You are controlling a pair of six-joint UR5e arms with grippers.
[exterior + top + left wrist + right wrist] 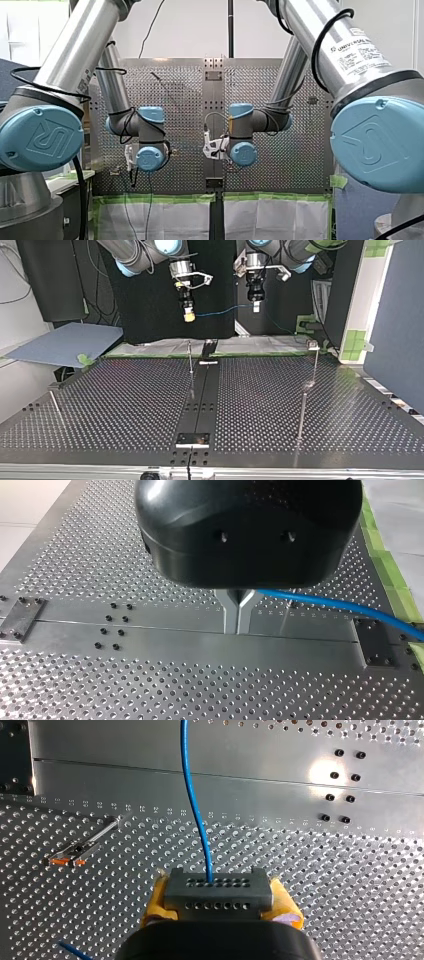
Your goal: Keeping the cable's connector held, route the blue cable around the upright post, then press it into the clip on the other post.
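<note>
My yellow-padded right hand [218, 897] clamps the grey, hole-studded rectangular connector [217, 890]. The thin blue cable [195, 810] runs from it to my left hand [239, 627], pinched shut on it, above the perforated metal tabletop [150, 680].

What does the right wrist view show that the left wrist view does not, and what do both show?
Only the right wrist view: the grey perforated connector block between my right gripper's yellow pads, and a thin orange-marked metal rod. Only the left wrist view: my left gripper's metal fingers shut on the thin blue cable. Both: that cable and the silver perforated table.
</note>
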